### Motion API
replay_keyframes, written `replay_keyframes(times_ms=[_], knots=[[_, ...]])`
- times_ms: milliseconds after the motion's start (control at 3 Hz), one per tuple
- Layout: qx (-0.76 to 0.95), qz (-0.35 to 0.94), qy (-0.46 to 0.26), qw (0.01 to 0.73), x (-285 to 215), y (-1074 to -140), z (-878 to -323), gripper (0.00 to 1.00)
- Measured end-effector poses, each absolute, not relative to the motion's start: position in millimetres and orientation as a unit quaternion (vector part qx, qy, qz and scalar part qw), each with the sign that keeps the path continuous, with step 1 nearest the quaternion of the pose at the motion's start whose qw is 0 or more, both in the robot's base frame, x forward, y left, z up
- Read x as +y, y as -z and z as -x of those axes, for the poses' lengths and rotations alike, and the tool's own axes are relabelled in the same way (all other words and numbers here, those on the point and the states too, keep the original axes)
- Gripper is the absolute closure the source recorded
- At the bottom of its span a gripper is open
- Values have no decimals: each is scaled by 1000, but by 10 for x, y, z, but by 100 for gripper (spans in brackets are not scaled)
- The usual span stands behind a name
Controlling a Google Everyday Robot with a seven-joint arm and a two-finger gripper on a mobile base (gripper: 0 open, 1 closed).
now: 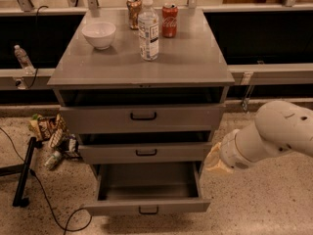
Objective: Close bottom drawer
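Note:
The bottom drawer (pixel 146 207) of the grey cabinet is pulled far out, and its inside looks empty. Its shallow grey front with a small black handle (pixel 148 210) sits near the floor. The middle drawer (pixel 145 152) and the top drawer (pixel 142 117) above it stand slightly out. My gripper (pixel 214 159) is at the end of the white arm (pixel 274 136), just right of the cabinet, level with the middle drawer and above the bottom drawer's right front corner. It touches nothing that I can see.
On the cabinet top (pixel 195 58) stand a white bowl (pixel 99 34), a water bottle (pixel 148 29) and two cans (pixel 169 20). Snack bags (pixel 49 131) and a black stand leg (pixel 23 173) with a cable lie on the floor at left.

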State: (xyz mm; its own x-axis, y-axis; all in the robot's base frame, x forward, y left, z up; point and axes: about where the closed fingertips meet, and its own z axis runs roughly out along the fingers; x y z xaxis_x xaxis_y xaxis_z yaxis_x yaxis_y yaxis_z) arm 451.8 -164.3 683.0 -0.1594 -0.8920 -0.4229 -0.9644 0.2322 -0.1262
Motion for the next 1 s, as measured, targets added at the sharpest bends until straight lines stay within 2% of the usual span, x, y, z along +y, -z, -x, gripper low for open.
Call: replay_keyframes(times_ms=[333,1000], knots=[[757,613,-86,210,-1642,-6829,-4524,100],[731,632,-84,243,-1647,-5771,-4818,100]])
